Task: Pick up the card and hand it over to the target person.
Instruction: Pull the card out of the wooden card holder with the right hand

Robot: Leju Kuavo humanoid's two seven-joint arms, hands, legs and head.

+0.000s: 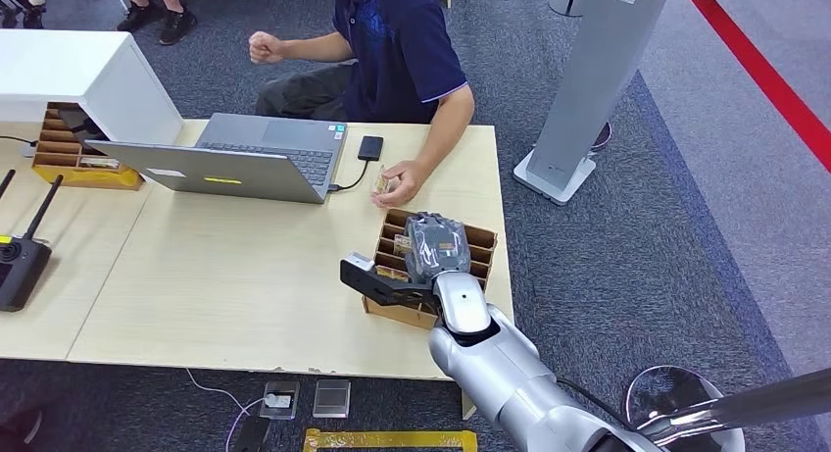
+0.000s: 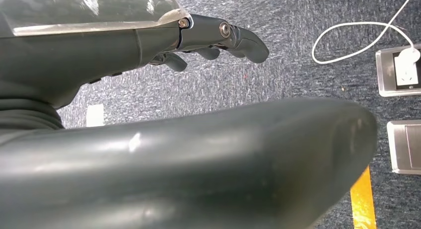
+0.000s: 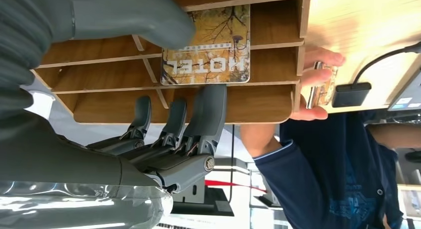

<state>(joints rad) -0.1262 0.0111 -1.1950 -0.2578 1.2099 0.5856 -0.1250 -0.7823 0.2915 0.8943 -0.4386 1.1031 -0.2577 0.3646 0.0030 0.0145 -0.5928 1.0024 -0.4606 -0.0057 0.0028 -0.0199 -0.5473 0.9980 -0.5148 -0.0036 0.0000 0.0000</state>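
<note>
Right hand point(image 3: 164, 134) is at the wooden card box point(image 3: 278, 97), thumb point(image 3: 149, 20) pressed on one face of the card point(image 3: 213, 52) and the dark fingers point(image 3: 208, 110) reaching along the box's outer wall on the other side; whether the card is truly pinched I cannot tell. It stands in a slot, printed face toward the wrist camera, its short edge running along the divider. It reads "HOTEL", upside down in this turned view, over a tree picture. In the head view the right hand point(image 1: 436, 248) covers the box point(image 1: 480, 241) on the table point(image 1: 245, 276). Just beyond, a person's hand point(image 1: 397, 184) holds another card point(image 1: 382, 182), near a laptop point(image 1: 265, 158). Left hand point(image 2: 213, 35) hangs over carpet, fingers loosely curled, holding nothing.
</note>
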